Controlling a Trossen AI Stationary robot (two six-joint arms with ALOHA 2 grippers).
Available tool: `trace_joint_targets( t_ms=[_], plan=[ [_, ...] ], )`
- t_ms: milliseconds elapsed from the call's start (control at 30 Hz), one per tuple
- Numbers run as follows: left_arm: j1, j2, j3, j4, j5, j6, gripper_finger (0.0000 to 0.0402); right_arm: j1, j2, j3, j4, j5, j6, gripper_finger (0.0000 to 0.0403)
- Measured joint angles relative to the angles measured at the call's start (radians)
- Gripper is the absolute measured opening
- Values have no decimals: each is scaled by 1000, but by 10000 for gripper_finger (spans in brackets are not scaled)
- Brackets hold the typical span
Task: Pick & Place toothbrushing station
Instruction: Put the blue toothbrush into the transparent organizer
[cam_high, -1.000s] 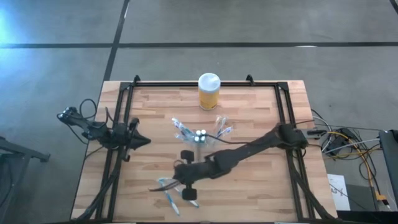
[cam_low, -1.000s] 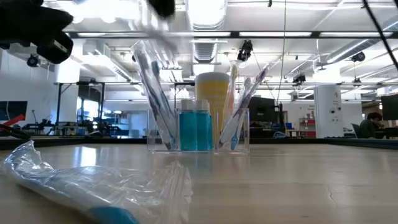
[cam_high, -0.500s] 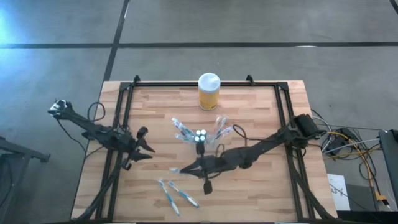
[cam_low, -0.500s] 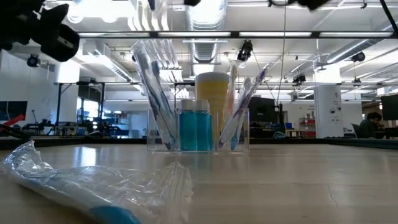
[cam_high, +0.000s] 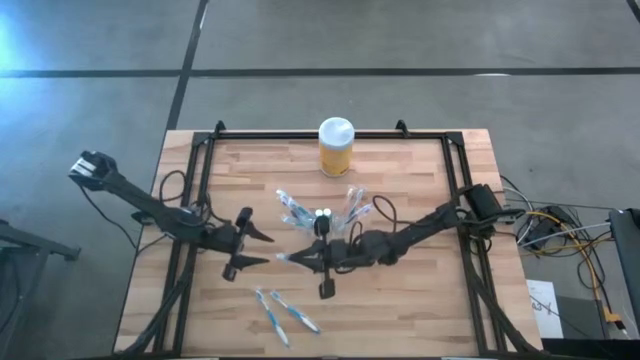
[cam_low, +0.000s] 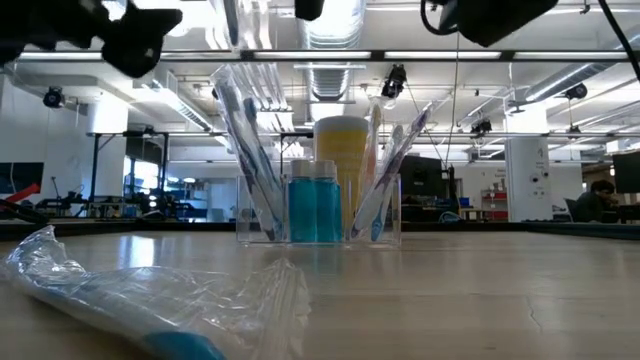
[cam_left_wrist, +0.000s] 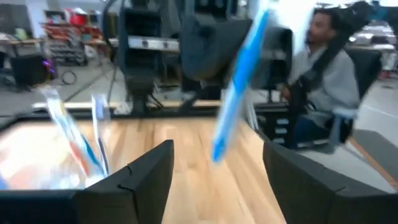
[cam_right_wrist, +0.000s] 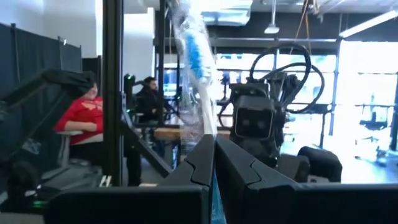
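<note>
The right gripper (cam_high: 290, 258) is clamped on a wrapped toothbrush (cam_right_wrist: 198, 59), held above the table (cam_high: 420, 300) just in front of the holder (cam_high: 322, 218). Over the last second it lifted this brush from the near-left group and carried it toward the centre. The left gripper (cam_high: 262, 249) has advanced from the table's left edge and spread its fingers (cam_left_wrist: 140, 174) wide; it now faces the brush tip, which shows blue between those fingers. The holder stands mid-table with brushes and four small bottles already in it, the jar (cam_high: 336, 146) behind it. Two more brushes (cam_high: 283, 314) lie near the front edge. Judged step: handover to the left arm, then insertion.
</note>
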Motion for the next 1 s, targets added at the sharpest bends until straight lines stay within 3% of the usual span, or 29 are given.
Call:
trace_joint_targets(
  t_ms=[400, 567, 700, 833, 1000],
  plan=[
    [2, 241, 186, 66, -8, -1, 253, 0, 0, 25, -18, 72, -46, 8],
    [10, 336, 244, 63, -90, 31, 252, 0, 0, 25, -22, 76, -46, 8],
    [10, 386, 286, 67, -85, 49, 250, 5, 0, 25, -24, 75, -49, 8],
    [10, 409, 307, 67, -80, 73, 209, 11, 0, 24, -20, 76, -49, 8],
    [10, 394, 305, 65, -66, 72, 109, 31, 0, 24, -18, 77, -75, 8]
  ],
)
